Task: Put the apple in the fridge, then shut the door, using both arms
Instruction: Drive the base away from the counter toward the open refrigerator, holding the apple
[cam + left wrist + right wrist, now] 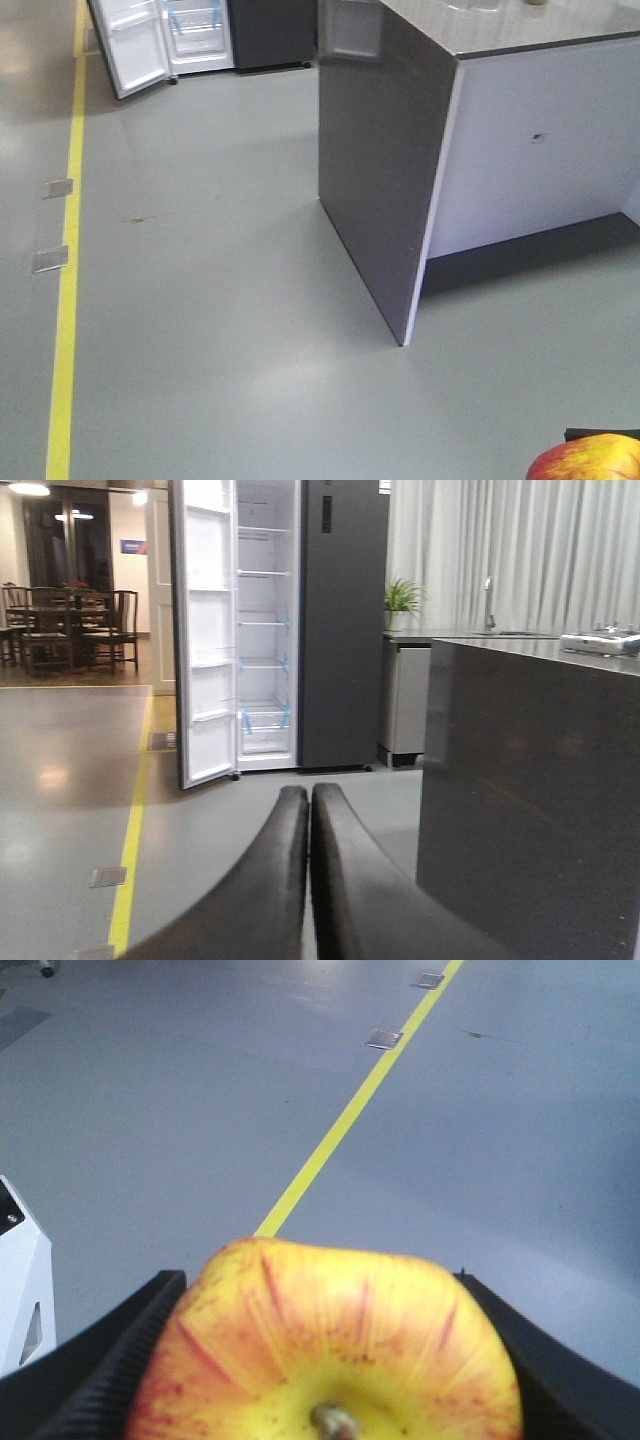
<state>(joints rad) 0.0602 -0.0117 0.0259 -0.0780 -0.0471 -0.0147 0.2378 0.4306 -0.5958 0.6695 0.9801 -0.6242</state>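
Long way to go: the fridge (343,630) stands well off across the floor, its door (205,670) wide open. A jolt on that run could roll the round apple (330,1340) out of its hold, and the dark counter (385,180) looks near enough to clip. The apple sits clamped between the fingers of the right gripper (325,1370), stem end to the camera. The left gripper (310,815) is pressed together, empty.

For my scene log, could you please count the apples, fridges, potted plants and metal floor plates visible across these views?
apple: 1
fridge: 1
potted plant: 1
metal floor plates: 3
Total: 6
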